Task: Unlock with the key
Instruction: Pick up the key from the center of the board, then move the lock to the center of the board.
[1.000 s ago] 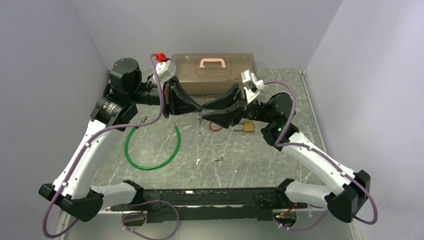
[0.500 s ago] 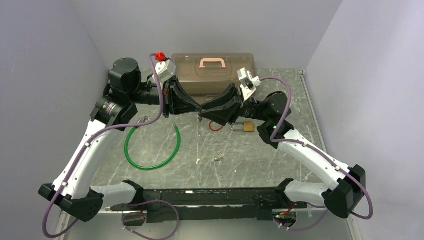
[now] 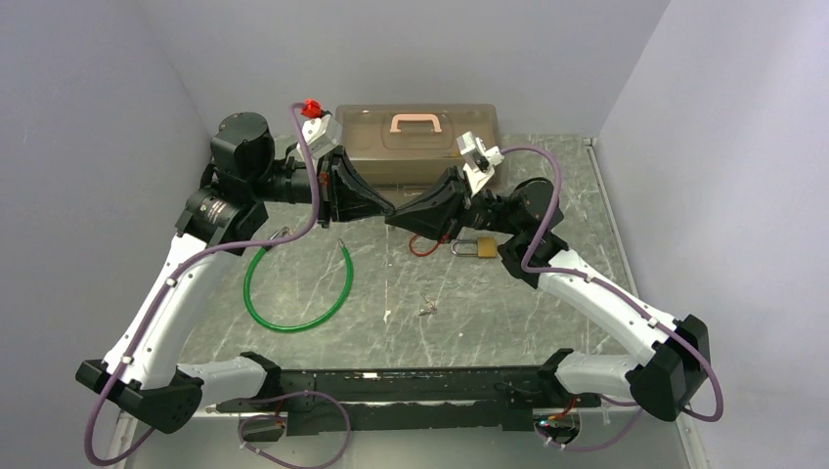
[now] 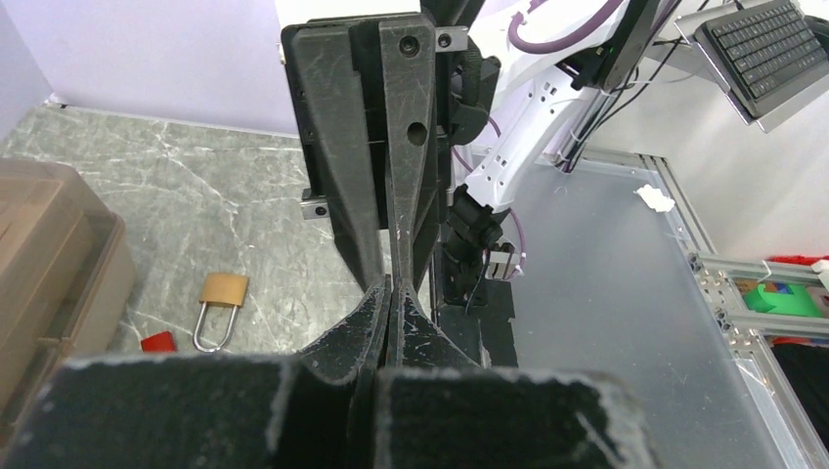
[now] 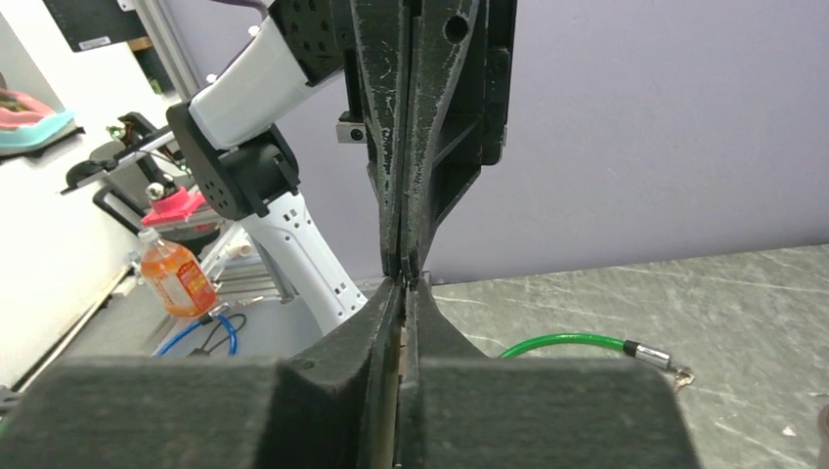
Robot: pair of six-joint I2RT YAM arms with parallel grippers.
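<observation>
Above table [image 3: 459,322], key [image 5: 401,342] in left hand [image 3: 384,213]

The key cannot be made out. Where the left gripper [image 4: 388,298] and right gripper [image 5: 403,288] meet tip to tip, above the table and near the padlock [image 3: 485,248], anything pinched is too small to see. A pale sliver shows between the right fingers [image 5: 435,337]; I cannot tell what it is. The red wire [image 3: 420,250] just beside the padlock disappears under the right gripper. The box [image 4: 49,254] beyond the padlock runs off the left wrist view's edge.
</observation>
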